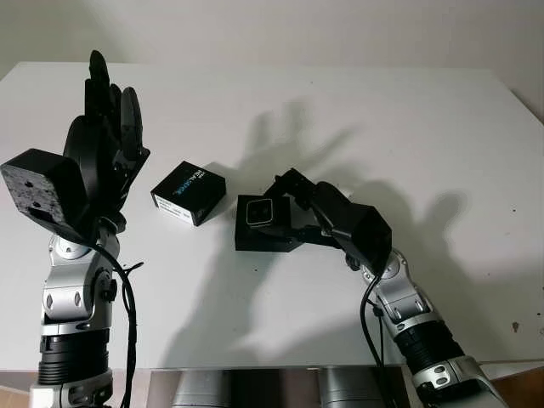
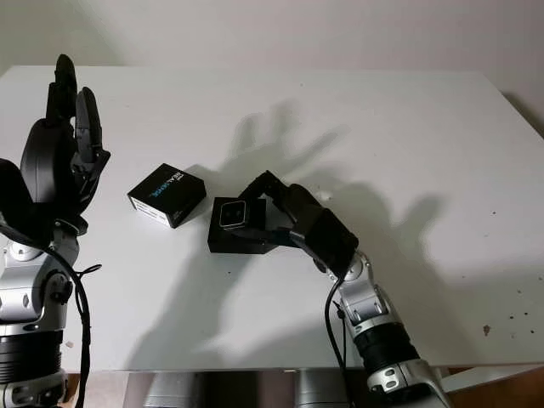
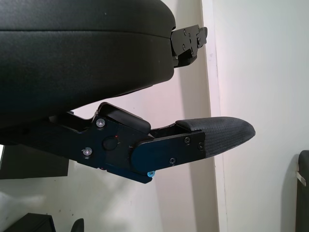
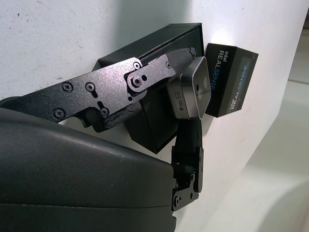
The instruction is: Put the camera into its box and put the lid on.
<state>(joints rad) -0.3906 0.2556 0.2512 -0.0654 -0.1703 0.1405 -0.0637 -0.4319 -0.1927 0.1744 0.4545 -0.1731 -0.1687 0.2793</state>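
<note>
on the desk (image 1: 408,127), the lid (image 1: 189,193) lies just left of the box (image 1: 268,234), camera (image 1: 258,211) above the box.

head stereo pair overhead, wrist cameras close

Table (image 1: 340,110) was plain white. Box (image 1: 265,238) was matte black. Camera (image 1: 257,210) was grey, silver-edged, with dark front face. Lid (image 1: 189,192) was black with white and blue lettering and white label on its side. Right hand (image 1: 293,204) and left hand (image 1: 106,127) were black; forearms silver with black bands. Left fingertip (image 3: 222,135) had fine dotted black texture.
</note>
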